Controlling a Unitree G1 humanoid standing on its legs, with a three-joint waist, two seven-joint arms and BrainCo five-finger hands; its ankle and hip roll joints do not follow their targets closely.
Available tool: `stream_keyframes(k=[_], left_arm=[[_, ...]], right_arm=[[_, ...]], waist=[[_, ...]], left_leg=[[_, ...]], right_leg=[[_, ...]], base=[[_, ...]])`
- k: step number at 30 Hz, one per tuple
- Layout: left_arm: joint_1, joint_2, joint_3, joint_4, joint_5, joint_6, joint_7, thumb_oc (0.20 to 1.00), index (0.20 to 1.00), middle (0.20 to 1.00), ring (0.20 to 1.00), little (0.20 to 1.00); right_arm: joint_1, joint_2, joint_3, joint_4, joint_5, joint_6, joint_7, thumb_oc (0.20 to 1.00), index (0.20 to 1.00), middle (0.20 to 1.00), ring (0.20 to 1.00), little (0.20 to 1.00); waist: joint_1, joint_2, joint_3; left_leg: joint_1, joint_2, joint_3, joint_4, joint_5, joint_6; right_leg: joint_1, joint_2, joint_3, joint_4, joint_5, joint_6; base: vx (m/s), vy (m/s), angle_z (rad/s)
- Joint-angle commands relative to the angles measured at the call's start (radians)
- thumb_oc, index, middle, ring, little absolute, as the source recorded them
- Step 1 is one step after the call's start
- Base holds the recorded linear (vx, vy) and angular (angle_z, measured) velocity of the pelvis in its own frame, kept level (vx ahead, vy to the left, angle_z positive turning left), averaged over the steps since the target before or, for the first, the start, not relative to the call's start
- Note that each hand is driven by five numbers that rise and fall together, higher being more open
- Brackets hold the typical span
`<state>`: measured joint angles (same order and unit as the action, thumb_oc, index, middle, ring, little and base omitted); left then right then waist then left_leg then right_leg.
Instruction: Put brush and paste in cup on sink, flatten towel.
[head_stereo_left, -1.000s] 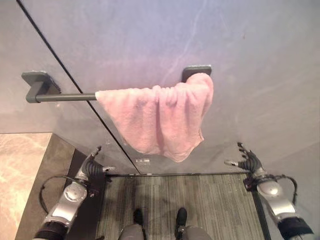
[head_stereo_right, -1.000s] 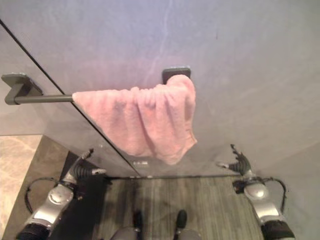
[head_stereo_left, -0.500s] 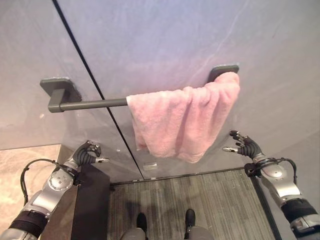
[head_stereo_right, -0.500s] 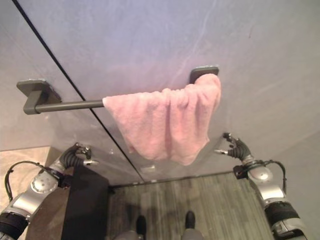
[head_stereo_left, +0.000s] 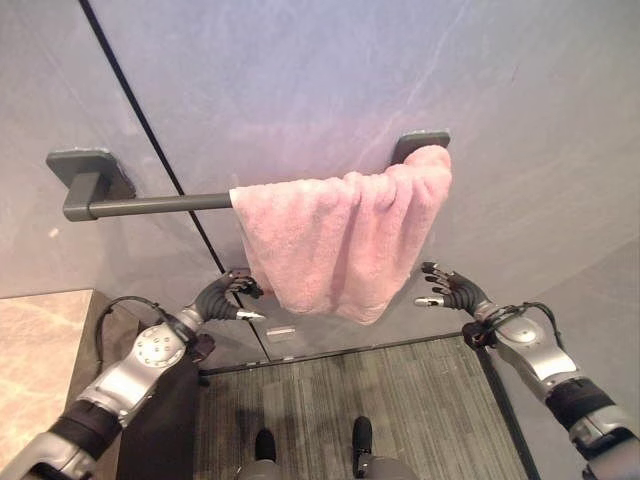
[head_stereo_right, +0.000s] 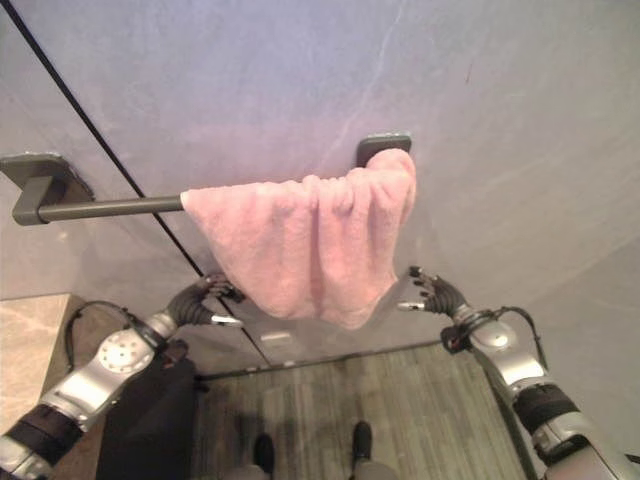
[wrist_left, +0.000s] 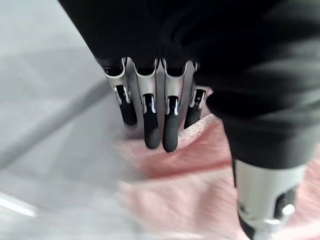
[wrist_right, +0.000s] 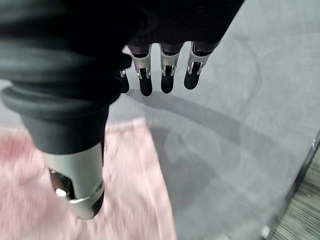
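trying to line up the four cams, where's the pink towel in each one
Left eye view: pink towel hangs bunched at the right end of the rail.
Right eye view: same place.
Left wrist view: just past the fingers.
Right wrist view: beside the thumb.
Shared landmark: grey wall.

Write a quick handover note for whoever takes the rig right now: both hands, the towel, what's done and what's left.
Left hand: open, fingers relaxed, raised beside the lower left edge of the pink terry towel, holding nothing.
Right hand: open, beside the towel's lower right edge, holding nothing.
The towel hangs bunched toward the right end of the dark grey wall-mounted bar.
Done: both hands brought up to the towel.
Left: grasp the towel and spread it flat along the bar. The brush, paste and cup step cannot be judged from here.
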<state>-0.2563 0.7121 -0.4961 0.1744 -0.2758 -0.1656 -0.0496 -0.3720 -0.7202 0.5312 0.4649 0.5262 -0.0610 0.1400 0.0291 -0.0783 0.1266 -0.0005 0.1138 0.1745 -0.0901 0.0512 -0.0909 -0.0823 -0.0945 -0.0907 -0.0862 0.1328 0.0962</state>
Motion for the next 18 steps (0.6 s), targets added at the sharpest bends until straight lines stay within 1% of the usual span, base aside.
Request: stream_keyframes(k=[1, 2, 3, 4, 5, 14, 15, 16, 17, 18], left_arm=[[-0.118, -0.012, -0.025, 0.015, 0.013, -0.044, 0.04, 1.0, 1.0, 1.0, 1.0, 1.0], [-0.123, -0.025, -0.03, 0.019, 0.016, -0.041, 0.042, 1.0, 1.0, 1.0, 1.0, 1.0], [-0.134, -0.04, -0.037, 0.022, 0.022, -0.038, 0.047, 1.0, 1.0, 1.0, 1.0, 1.0], [-0.134, -0.04, -0.037, 0.022, 0.022, -0.038, 0.047, 1.0, 1.0, 1.0, 1.0, 1.0], [-0.141, -0.053, -0.042, 0.02, 0.026, -0.034, 0.054, 1.0, 1.0, 1.0, 1.0, 1.0], [-0.161, -0.09, -0.065, 0.021, 0.042, -0.023, 0.069, 1.0, 1.0, 1.0, 1.0, 1.0], [-0.161, -0.091, -0.065, 0.024, 0.046, -0.022, 0.071, 1.0, 1.0, 1.0, 1.0, 1.0], [-0.166, -0.097, -0.072, 0.033, 0.05, -0.019, 0.071, 1.0, 1.0, 1.0, 1.0, 1.0], [-0.166, -0.097, -0.072, 0.033, 0.05, -0.019, 0.071, 1.0, 1.0, 1.0, 1.0, 1.0], [-0.166, -0.101, -0.072, 0.04, 0.05, -0.017, 0.071, 0.335, 0.335, 0.335, 0.335, 0.335]], right_arm=[[-0.14, 0.048, 0.008, -0.065, 0.074, -0.035, 0.021, 0.915, 0.915, 0.915, 0.915, 0.915], [-0.149, 0.056, 0.018, -0.07, 0.076, -0.033, 0.022, 0.683, 0.683, 0.683, 0.683, 0.683], [-0.164, 0.07, 0.025, -0.066, 0.069, -0.031, 0.012, 0.906, 0.906, 0.906, 0.906, 0.906], [-0.165, 0.07, 0.025, -0.066, 0.069, -0.031, 0.012, 1.0, 1.0, 1.0, 1.0, 1.0], [-0.176, 0.092, 0.031, -0.069, 0.061, -0.029, 0.001, 1.0, 1.0, 1.0, 1.0, 1.0], [-0.224, 0.153, 0.078, -0.087, 0.088, -0.021, 0.004, 1.0, 1.0, 1.0, 1.0, 1.0], [-0.229, 0.158, 0.08, -0.085, 0.089, -0.019, 0.0, 0.583, 0.583, 0.583, 0.583, 0.583], [-0.24, 0.17, 0.089, -0.083, 0.088, -0.017, 0.0, 0.2, 0.2, 0.2, 0.2, 0.2], [-0.241, 0.17, 0.089, -0.082, 0.088, -0.017, 0.0, 0.2, 0.2, 0.2, 0.2, 0.2], [-0.239, 0.178, 0.087, -0.077, 0.088, -0.016, -0.003, 0.2, 0.2, 0.2, 0.2, 0.2]], waist=[[0.018, -0.015, -0.025], [0.017, -0.017, -0.025], [0.016, -0.02, -0.025], [0.016, -0.02, -0.025], [0.014, -0.023, -0.026], [0.019, -0.035, -0.028], [0.019, -0.036, -0.029], [0.02, -0.039, -0.032], [0.02, -0.039, -0.031], [0.019, -0.04, -0.033]], left_leg=[[-0.012, 0.033, -0.03, 0.009, 0.037, -0.037], [-0.012, 0.036, -0.032, 0.005, 0.04, -0.041], [-0.012, 0.042, -0.032, 0.003, 0.042, -0.044], [-0.013, 0.042, -0.032, 0.003, 0.042, -0.044], [-0.013, 0.046, -0.031, 0.003, 0.043, -0.045], [-0.004, 0.051, -0.024, 0.003, 0.034, -0.042], [-0.002, 0.051, -0.021, 0.003, 0.032, -0.041], [0.0, 0.051, -0.018, 0.003, 0.03, -0.041], [0.0, 0.051, -0.018, 0.003, 0.03, -0.041], [0.001, 0.051, -0.016, 0.003, 0.029, -0.041]], right_leg=[[0.031, -0.083, 0.014, 0.083, -0.03, 0.084], [0.029, -0.078, 0.013, 0.083, -0.031, 0.083], [0.028, -0.075, 0.009, 0.08, -0.029, 0.082], [0.028, -0.074, 0.009, 0.08, -0.029, 0.081], [0.027, -0.069, 0.01, 0.079, -0.028, 0.081], [0.038, -0.062, 0.017, 0.056, -0.02, 0.084], [0.039, -0.062, 0.018, 0.053, -0.019, 0.085], [0.041, -0.062, 0.02, 0.05, -0.016, 0.086], [0.041, -0.062, 0.02, 0.049, -0.016, 0.086], [0.042, -0.062, 0.022, 0.048, -0.014, 0.086]], base=[[0.01, -0.054, -0.06], [0.02, -0.078, -0.04], [0.01, -0.042, -0.01], [0.02, -0.046, -0.01], [0.0, 0.0, 0.0], [0.0, -0.007, 0.0], [0.0, 0.0, 0.0], [0.0, 0.0, 0.0], [0.0, 0.0, 0.0], [0.0, 0.0, 0.0]])
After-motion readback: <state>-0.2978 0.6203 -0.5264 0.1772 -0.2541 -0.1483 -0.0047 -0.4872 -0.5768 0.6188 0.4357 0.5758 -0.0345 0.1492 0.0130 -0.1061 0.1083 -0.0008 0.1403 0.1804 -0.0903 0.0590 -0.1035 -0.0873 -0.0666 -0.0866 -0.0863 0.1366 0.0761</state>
